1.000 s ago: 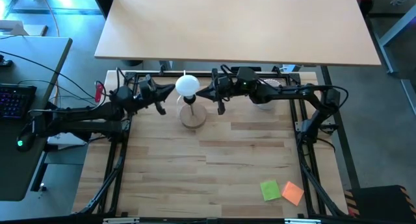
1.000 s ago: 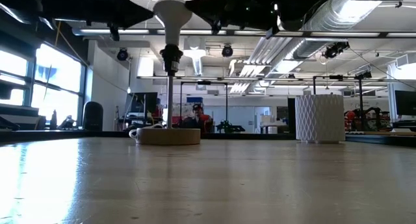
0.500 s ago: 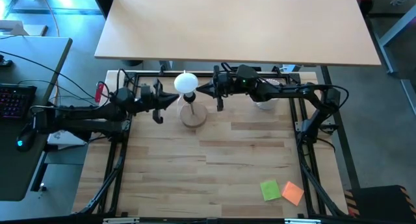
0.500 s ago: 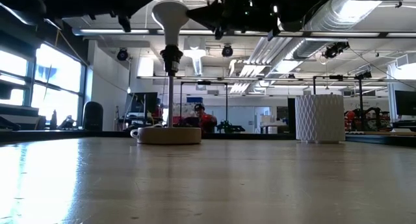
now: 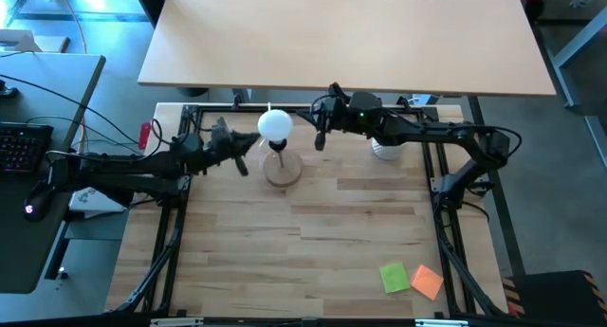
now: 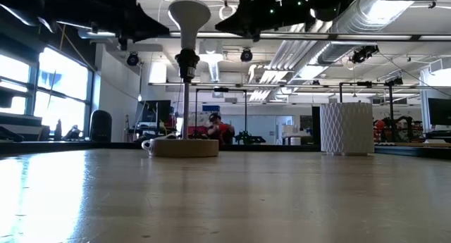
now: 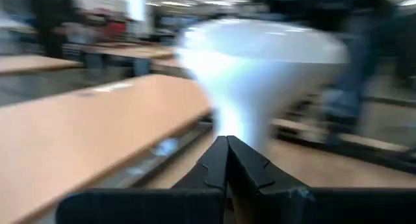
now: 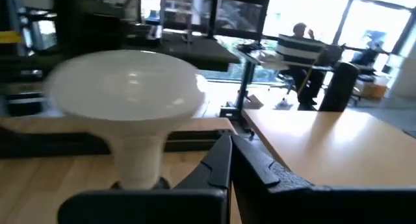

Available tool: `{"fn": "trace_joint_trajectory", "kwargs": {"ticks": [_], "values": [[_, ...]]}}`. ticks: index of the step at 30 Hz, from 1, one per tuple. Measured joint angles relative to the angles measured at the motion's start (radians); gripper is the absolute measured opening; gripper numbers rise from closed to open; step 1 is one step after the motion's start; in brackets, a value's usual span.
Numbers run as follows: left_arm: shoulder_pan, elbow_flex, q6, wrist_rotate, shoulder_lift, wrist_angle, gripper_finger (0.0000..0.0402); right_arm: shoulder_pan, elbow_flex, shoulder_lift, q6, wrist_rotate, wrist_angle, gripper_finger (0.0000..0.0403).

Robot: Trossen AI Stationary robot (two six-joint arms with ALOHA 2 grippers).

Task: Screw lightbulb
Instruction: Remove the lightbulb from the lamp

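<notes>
High view: lightbulb (image 5: pixel 275 124) between closed grippers

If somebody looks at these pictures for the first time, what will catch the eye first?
First the white lightbulb, standing upright in the black socket of the wooden lamp base near the table's far edge. The left gripper and the right gripper flank it, both shut and empty. Green and orange sticky notes lie at the near right corner.

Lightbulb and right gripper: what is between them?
Nothing: in the high view, the gap between the lightbulb and the right gripper shows only bare table.
</notes>
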Motion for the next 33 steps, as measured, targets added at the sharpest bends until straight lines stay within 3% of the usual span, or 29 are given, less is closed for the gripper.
{"fn": "trace_joint_trajectory", "kwargs": {"ticks": [4, 7, 13, 25, 33], "values": [[0.045, 0.0, 0.065, -0.152, -0.001, 0.009, 0.0, 0.024, 0.0, -0.035, -0.05, -0.044, -0.025, 0.0002], [0.092, 0.0, 0.107, -0.173, -0.001, 0.035, 0.0, 0.038, 0.0, -0.045, -0.056, -0.123, -0.025, 0.0002], [0.155, 0.0, 0.104, 0.144, 0.006, 0.154, 0.0, 0.047, 0.0, -0.04, -0.038, -0.168, -0.021, 0.0002], [0.082, 0.0, 0.05, 0.292, 0.008, 0.18, 0.0, 0.013, 0.0, -0.017, -0.018, -0.113, -0.016, 0.0002], [-0.012, 0.0, 0.049, 0.279, 0.008, 0.163, 0.0, -0.002, 0.0, -0.017, 0.005, -0.063, 0.012, 0.0002]]}}
